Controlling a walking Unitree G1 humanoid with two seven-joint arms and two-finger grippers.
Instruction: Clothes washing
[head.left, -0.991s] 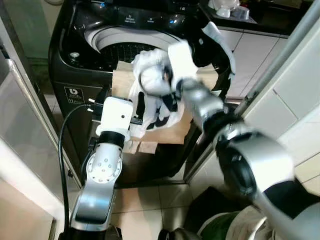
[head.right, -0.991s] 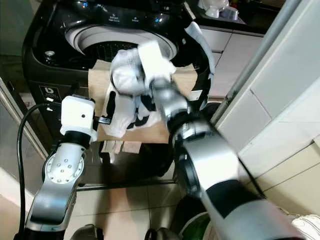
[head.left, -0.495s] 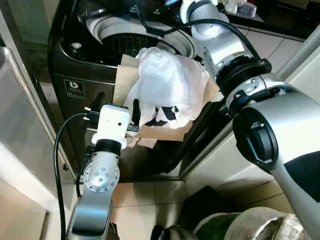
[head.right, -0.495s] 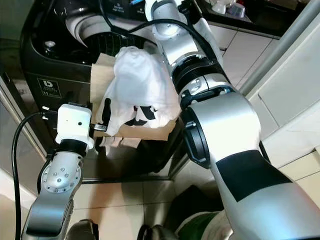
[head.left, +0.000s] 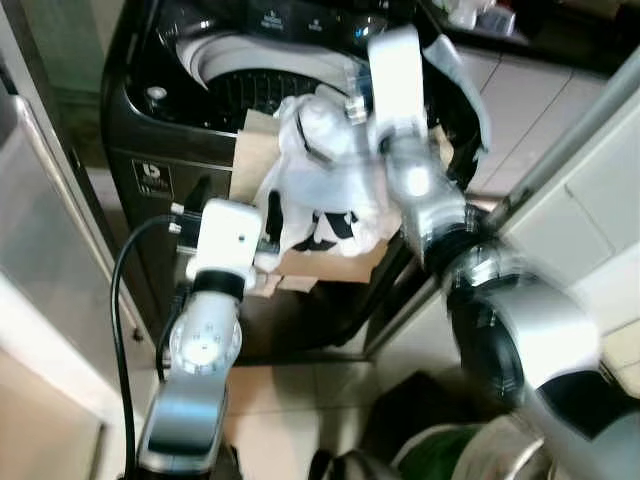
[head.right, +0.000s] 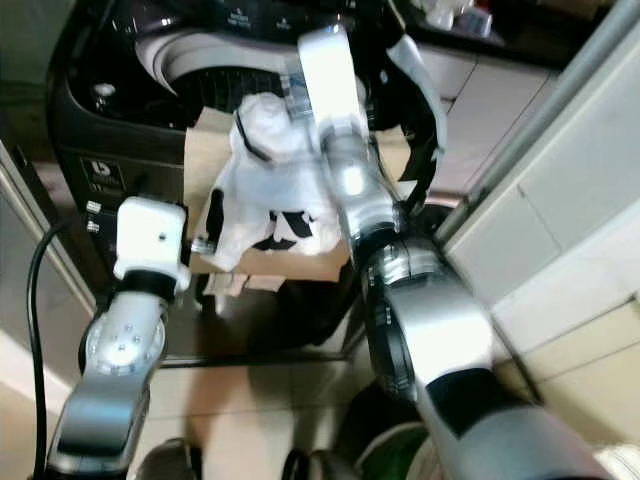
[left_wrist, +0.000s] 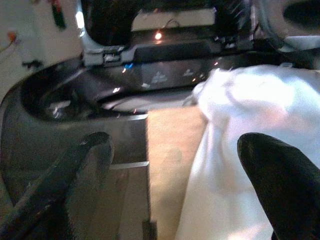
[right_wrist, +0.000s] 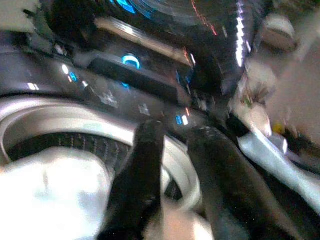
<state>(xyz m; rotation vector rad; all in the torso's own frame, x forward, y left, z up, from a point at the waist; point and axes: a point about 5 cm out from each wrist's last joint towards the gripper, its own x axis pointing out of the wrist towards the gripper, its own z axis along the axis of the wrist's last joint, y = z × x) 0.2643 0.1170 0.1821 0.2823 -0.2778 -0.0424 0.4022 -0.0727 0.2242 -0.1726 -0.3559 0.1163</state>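
Observation:
A dark top-loading washer (head.left: 150, 130) stands open, its drum (head.left: 250, 85) showing. A brown paper bag (head.left: 250, 165) leans against its front with a white garment with black print (head.left: 330, 185) heaped on it. My right gripper (head.left: 342, 110), blurred, sits at the bunched top of the garment. In the right wrist view its fingers (right_wrist: 142, 170) stand close together to the right of the white cloth (right_wrist: 50, 200), pointing at the drum. My left gripper (head.left: 268, 220) is open at the bag's left edge, with the bag (left_wrist: 170, 150) and the cloth (left_wrist: 235, 125) between its fingers.
A glass panel (head.left: 40, 200) stands to the left of the washer. White cabinets and a tiled wall (head.left: 590, 200) close in on the right. A heap of clothes (head.left: 450, 450) lies on the tiled floor by my feet. A black cable (head.left: 125, 300) loops off my left arm.
My right arm has drawn back from over the washer's control panel, and its wrist now hangs above the garment's top. The left arm and the bag have barely moved.

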